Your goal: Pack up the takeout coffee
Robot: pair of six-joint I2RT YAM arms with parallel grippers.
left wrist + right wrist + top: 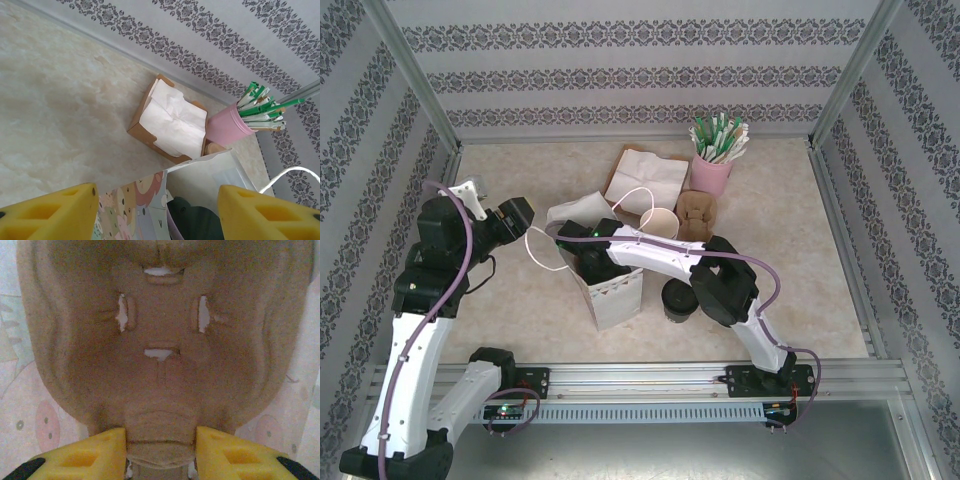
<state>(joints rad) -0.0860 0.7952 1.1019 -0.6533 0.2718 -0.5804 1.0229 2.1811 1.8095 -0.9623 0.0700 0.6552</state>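
With the left fingers spread beside the bag and the right fingers straddling the pulp tray inside it, grip unclear, pulling out could tip the unheld bag or knock the coffee standing just beside it on the desk

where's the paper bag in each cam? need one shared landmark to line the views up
Top external: paper bag stands at centre, slightly left, with the right arm in its open mouth.
Left wrist: paper bag at the bottom edge, printed wall and open rim.
Right wrist: paper bag inner walls at both side edges, behind the pulp cup carrier.
Landmark for top external and left wrist: pink cup of straws, beyond the bag.
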